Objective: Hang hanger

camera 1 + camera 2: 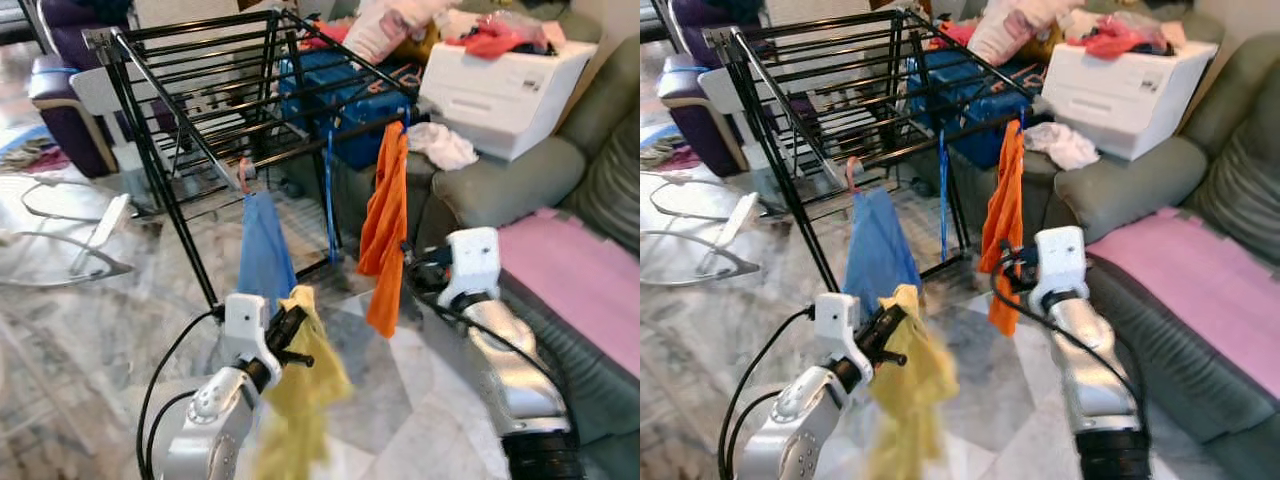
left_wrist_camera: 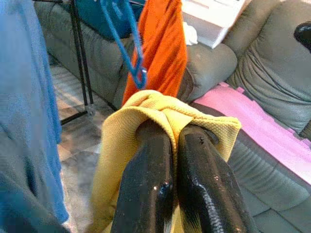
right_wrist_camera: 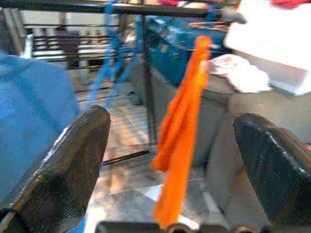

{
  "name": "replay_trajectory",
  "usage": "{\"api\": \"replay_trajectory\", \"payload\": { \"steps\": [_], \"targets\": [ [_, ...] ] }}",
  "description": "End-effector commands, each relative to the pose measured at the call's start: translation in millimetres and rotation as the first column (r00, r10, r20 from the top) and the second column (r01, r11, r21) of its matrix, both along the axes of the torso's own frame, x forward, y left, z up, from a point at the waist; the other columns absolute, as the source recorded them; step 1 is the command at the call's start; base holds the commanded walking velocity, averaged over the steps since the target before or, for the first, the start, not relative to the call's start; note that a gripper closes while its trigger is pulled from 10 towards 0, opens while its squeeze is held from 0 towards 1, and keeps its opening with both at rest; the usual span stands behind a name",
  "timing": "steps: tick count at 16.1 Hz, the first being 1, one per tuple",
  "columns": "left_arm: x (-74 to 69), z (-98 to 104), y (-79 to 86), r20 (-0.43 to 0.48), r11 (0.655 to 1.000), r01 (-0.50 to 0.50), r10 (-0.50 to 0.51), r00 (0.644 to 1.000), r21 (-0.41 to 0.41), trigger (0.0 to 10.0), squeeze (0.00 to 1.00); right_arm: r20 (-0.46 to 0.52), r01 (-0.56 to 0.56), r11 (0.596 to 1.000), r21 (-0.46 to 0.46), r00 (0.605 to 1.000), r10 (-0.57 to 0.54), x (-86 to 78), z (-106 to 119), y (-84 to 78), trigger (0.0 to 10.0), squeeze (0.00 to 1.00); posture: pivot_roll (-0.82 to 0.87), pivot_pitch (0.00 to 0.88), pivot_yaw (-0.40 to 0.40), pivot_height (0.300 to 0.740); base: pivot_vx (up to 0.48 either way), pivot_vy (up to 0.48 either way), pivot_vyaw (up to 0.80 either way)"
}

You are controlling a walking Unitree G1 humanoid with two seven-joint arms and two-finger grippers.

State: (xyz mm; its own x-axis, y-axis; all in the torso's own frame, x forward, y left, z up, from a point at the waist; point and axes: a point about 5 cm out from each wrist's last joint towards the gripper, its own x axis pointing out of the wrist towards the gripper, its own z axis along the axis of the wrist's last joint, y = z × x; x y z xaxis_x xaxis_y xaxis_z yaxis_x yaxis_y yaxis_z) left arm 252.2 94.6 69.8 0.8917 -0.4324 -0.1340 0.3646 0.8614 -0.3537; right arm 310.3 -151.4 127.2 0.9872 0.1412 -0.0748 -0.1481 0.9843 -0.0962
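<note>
the left gripper (image 1: pixel 290 335) is raised low in front of the robot with its fingers (image 2: pixel 150 184) clenched on a yellow cloth (image 1: pixel 305 400), which bunches over the fingertips and hangs limp below them. the wrist view does not show a hanger inside that cloth. just beyond it stands a black drying rack (image 1: pixel 215 95) on the marble floor (image 1: pixel 60 340). from the rack's front rail hang a blue garment (image 1: pixel 263 250) on a pinkish hook, a bare blue hanger (image 1: pixel 329 195) dangling straight down, and an orange cloth (image 1: pixel 385 225) nearest the grey sofa (image 1: pixel 500 185). the right gripper (image 1: pixel 415 262) is held up just beside the lower part of the orange cloth, its fingers (image 3: pixel 73 160) spread wide and grasping nothing, with the orange cloth seen between them further off. on the sofa's arm sit a white box (image 1: pixel 505 80) and a crumpled white cloth (image 1: pixel 440 145); a pink mat (image 1: pixel 575 275) covers the seat. a blue crate (image 1: pixel 330 90) sits behind the rack.
</note>
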Motion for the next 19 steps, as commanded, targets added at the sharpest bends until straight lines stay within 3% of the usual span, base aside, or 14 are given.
{"api": "replay_trajectory", "payload": {
  "steps": [1, 10, 15, 19],
  "targets": [
    [5.1, 12, 0.5, 0.058, 1.0, -0.008, 0.008, 0.998, -0.008, 10.0, 0.0, 0.003, -0.01, 1.0, -0.003, 1.0, 0.01, 2.1, 1, 2.8, 10.0, 0.0, -0.12, 0.0, 0.019, 0.74, 0.337, 0.0, 0.0],
    [5.8, 12, 1.8, 0.06, 1.0, -0.01, 0.01, 0.998, -0.003, 10.0, 0.0, 0.001, -0.026, 1.0, -0.015, 1.0, 0.026, 1.7, -1, 5.1, 10.0, 0.0, -0.11, 0.0, 0.021, 0.74, 0.292, 0.343, 0.0],
    [5.4, 12, 2.0, 0.059, 1.0, -0.012, 0.012, 0.998, 0.001, 10.0, 0.0, -0.005, -0.029, 0.999, -0.016, 1.0, 0.029, 2.4, -2, 4.9, 10.0, 0.0, -0.11, 0.0, 0.025, 0.74, 0.0, 0.0, 0.0],
    [5.6, 11, 0.9, 0.051, 1.0, -0.007, 0.007, 0.999, 0.007, 10.0, 0.0, -0.043, -0.082, 0.996, -0.034, 0.996, 0.081, 17.8, 1, 2.1, 10.0, 0.0, -0.11, 0.0, 0.027, 0.74, 0.0, 0.0, 0.0]
  ]
}}
